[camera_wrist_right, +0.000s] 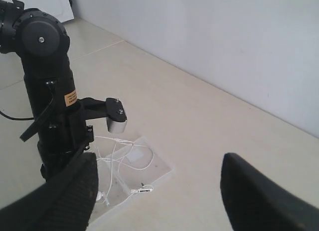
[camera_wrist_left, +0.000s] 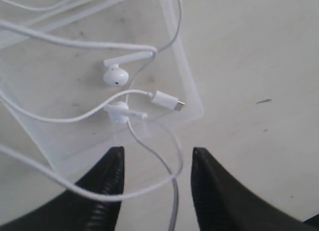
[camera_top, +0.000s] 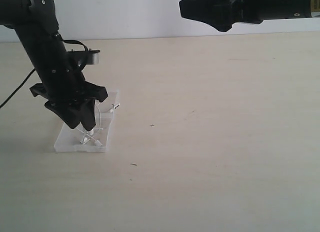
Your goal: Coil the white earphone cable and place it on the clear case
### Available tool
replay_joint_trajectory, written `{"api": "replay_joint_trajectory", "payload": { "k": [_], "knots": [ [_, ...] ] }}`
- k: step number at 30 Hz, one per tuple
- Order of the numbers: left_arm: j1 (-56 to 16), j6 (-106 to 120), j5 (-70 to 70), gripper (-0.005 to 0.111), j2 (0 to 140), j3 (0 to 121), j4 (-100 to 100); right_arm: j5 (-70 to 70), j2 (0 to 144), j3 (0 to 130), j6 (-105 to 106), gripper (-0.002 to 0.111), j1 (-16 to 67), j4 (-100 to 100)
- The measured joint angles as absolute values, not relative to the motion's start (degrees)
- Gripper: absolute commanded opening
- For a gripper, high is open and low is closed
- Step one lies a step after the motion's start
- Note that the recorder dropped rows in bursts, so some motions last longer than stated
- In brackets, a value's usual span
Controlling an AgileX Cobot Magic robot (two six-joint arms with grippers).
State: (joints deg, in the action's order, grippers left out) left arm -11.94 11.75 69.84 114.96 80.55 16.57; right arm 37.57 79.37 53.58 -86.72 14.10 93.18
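Two grippers, we see both. Left gripper [camera_top: 83, 123] hangs low over the clear case [camera_top: 65, 140] on the table [camera_top: 210, 142], fingers apart, not pinching anything. The white earphone cable [camera_wrist_left: 75, 44] lies loose on the case w/ both earbuds [camera_wrist_left: 114, 75] & the plug [camera_wrist_left: 167, 100]. One loop spills off the case edge and crosses one finger [camera_wrist_left: 107, 176]. Right gripper [camera_top: 205, 17] is high up, well apart, fingers spread wide, empty.
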Motion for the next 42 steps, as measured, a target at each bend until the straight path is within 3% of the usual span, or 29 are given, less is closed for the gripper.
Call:
{"api": "replay_joint_trajectory", "payload": {
  "k": [8,11,13,32,42],
  "knots": [
    [-11.94,8.04,69.84,0.043,114.96,80.55,16.48,38.62,79.4,53.58,-86.72,0.067,14.1,93.29],
    [-11.94,8.18,69.94,0.069,114.96,80.55,16.88,38.91,79.4,53.58,-86.72,0.067,14.1,93.29],
    [-11.94,8.42,69.94,0.077,114.96,80.55,16.88,38.91,79.4,53.58,-86.72,0.067,14.1,93.29],
    [-11.46,-2.05,69.94,0.078,114.96,83.21,19.73,52.05,82.4,47.8,-91.04,0.067,15.39,99.76],
    [-11.46,-2.2,69.94,0.078,114.96,82.05,19.07,44.43,89.65,45.45,-79.52,0.067,34.38,92.56]
  ]
}}
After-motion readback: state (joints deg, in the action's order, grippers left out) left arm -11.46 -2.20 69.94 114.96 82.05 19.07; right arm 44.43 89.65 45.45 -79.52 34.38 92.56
